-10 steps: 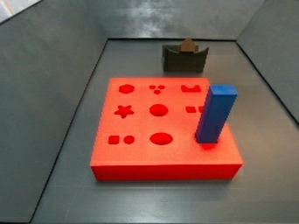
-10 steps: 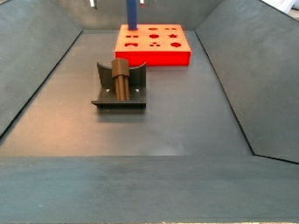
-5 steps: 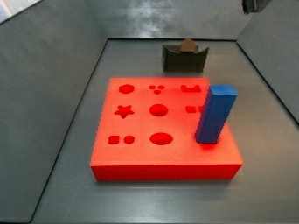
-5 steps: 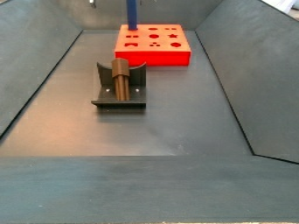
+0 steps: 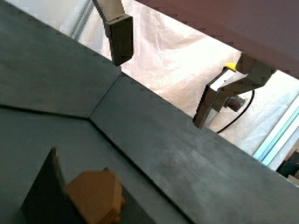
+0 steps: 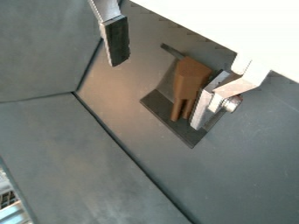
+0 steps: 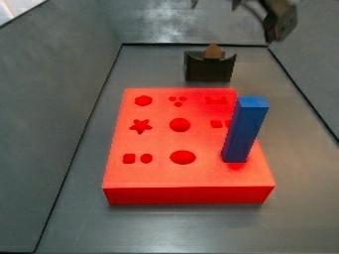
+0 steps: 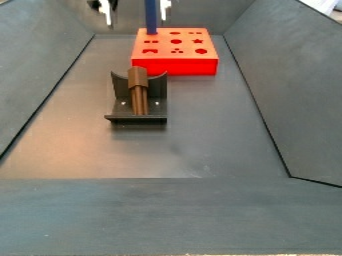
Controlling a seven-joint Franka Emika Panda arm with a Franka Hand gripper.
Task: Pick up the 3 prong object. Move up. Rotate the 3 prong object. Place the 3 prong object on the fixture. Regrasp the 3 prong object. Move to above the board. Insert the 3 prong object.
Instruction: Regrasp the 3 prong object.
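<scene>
In a side view, going left to right, the gripper (image 8: 102, 8) shows only as a pale scrap at the top edge, high above the floor; lower down stands the fixture (image 8: 135, 97), a small dark grey block with a notched top on a base plate, and in its notch stands the 3 prong object (image 8: 134, 90), a small brown wood-coloured peg. Farther right and back sits the board (image 8: 175, 49), a large flat red-orange slab with shaped cut-outs, with a tall blue block (image 8: 152, 13) rising from it.

In a wrist view the two fingers (image 6: 115, 39) stand wide apart with nothing between them, and the peg (image 6: 187, 81) stands well below, on the fixture (image 6: 176, 112).

The peg looks rigid and light, probably wood, with fairly smooth faces; it should not crush, but a light piece can twist if caught off-centre. The best hold is likely across its two long flat sides near mid-length, clear of the notch walls and of the pronged end, which points down.
</scene>
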